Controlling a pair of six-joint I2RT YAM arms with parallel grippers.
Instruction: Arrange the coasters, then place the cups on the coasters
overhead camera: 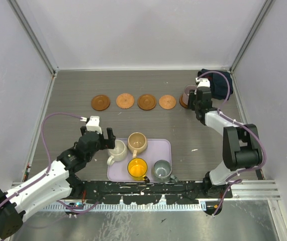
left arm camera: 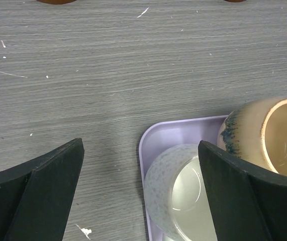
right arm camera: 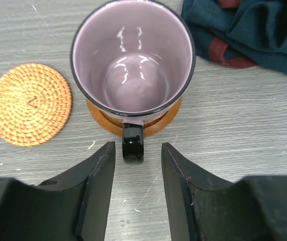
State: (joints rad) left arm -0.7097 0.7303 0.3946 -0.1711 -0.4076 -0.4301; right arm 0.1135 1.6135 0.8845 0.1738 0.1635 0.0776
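Observation:
Four bare coasters (overhead camera: 101, 102) (overhead camera: 125, 101) (overhead camera: 147, 102) (overhead camera: 167, 102) lie in a row across the table. A fifth, brown coaster (right arm camera: 156, 123) carries the mauve cup (right arm camera: 133, 60) at the row's right end. My right gripper (right arm camera: 138, 150) is open, its fingers on either side of the cup's black handle (right arm camera: 132, 143) without touching it. A woven tan coaster (right arm camera: 28, 104) lies to the cup's left. The cream-white cup (overhead camera: 117, 149), tan cup (overhead camera: 137, 142), yellow cup (overhead camera: 137, 168) and grey-green cup (overhead camera: 162, 169) stand on the tray. My left gripper (left arm camera: 140, 148) hangs wide open over the tray's left edge, above the cream-white cup (left arm camera: 181, 191).
The lavender tray (overhead camera: 163, 148) lies at the near middle of the table. A dark blue cloth (overhead camera: 218, 83) is bunched in the far right corner, just behind the mauve cup. Grey walls close in the table on the left, right and back.

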